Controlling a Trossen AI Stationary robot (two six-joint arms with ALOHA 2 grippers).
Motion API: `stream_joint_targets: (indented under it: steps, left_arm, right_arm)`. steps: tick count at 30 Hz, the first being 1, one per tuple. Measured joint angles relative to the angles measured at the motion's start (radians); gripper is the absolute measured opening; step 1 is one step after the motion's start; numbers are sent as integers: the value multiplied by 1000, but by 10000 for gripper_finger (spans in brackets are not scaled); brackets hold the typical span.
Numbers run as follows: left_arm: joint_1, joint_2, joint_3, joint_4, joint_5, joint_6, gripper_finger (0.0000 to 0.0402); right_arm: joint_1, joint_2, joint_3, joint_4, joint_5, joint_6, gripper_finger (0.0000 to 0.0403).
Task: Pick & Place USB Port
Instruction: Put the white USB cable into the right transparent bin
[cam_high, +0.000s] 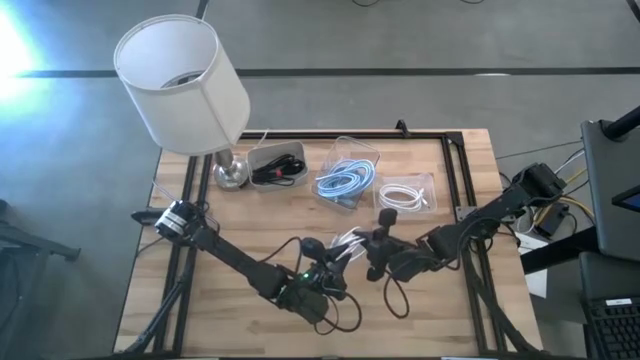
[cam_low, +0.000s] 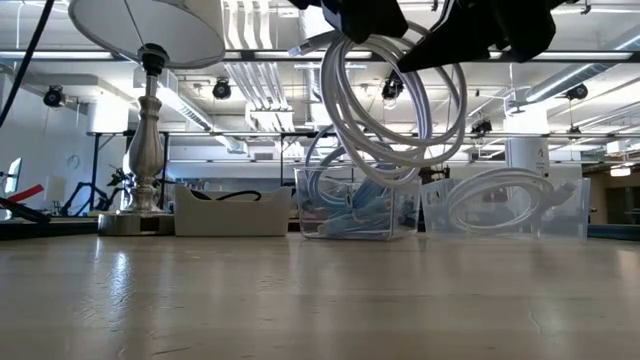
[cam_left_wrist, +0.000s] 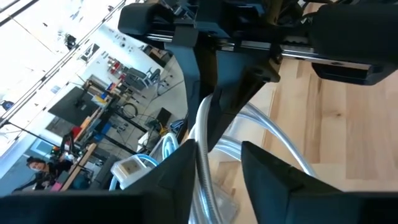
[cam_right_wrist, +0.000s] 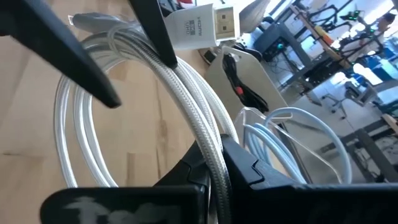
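A white braided USB cable (cam_low: 395, 110), wound in a coil, hangs lifted clear above the table's near middle. It shows between the two grippers (cam_high: 345, 240) in the high view. Its white plug (cam_right_wrist: 205, 26) sticks out at the top of the coil. My right gripper (cam_right_wrist: 217, 165) reaches in from the table's right (cam_high: 370, 250) and is shut on the coil. My left gripper (cam_left_wrist: 217, 168) comes from the left (cam_high: 325, 255) and is open, with one finger on either side of the coil's strands. My right gripper pinches one braided strand of the coil (cam_right_wrist: 208, 134) between its two fingers, which lie across the strand. The coil hangs below the fingers, clear of the table. My left gripper has a strand (cam_left_wrist: 202, 158) close beside one finger (cam_left_wrist: 177, 180); I cannot tell whether they touch.
Three containers stand along the far side: a tray with black cable (cam_high: 275, 165), a clear bin with blue cable (cam_high: 345, 180) and a clear bin with white cable (cam_high: 405, 195). A lamp (cam_high: 185, 85) stands at the far left. Bare wood lies near the front edge (cam_high: 200, 320).
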Motion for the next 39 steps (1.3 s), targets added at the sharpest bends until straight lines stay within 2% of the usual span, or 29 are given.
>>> stream_joint_targets:
  steps: [5,13,23,26,32,36,39]
  left_arm:
    - [-2,0,-1,-1,-38,-10,157]
    - [-3,3,-2,-3,-39,-21,166]
    - [-2,3,-12,0,-39,-77,162]
    - [-2,3,-16,-11,-38,-86,163]
    - [-2,3,-19,-33,-39,-154,163]
    - [-3,3,-32,-33,-38,-181,163]
    - [-3,3,-34,-32,-38,-188,163]
  right_arm:
    - [0,-1,0,0,29,0,14]
    - [-2,-5,0,-4,188,5,13]
    - [4,-10,1,-104,604,-5,13]
    - [4,-10,1,-160,691,-26,13]
    - [-17,-21,-2,-318,694,13,13]
    - [-41,-59,-3,-472,694,142,13]
    - [-56,-108,-3,-620,694,301,13]
